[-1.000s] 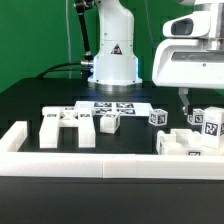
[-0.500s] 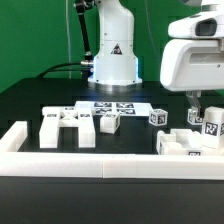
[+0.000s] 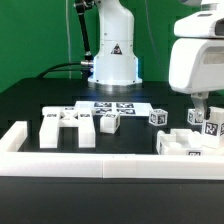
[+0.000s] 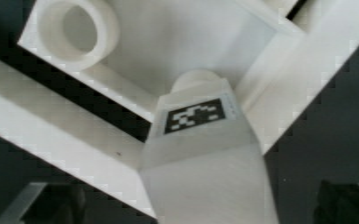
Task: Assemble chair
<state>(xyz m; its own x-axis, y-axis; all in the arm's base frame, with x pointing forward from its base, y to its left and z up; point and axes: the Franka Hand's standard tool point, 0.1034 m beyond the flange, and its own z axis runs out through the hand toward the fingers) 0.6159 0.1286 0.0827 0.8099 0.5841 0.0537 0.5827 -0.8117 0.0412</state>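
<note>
Over 3 o'clock of the table (image 3: 40,100) | gripper (image 3: 200,106) hovers, jaws spread, holding nothing | tagged bar (image 4: 197,150) beneath it | chair parts (image 3: 68,128) lie loose from 9 to 3 o'clock | assembly looks barely begun

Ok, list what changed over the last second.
The gripper turned in place over the chair parts on the exterior view's right. Its jaws stayed open, and it neither took hold of nor let go of anything. The chair parts and the marker board lie as before.
</note>
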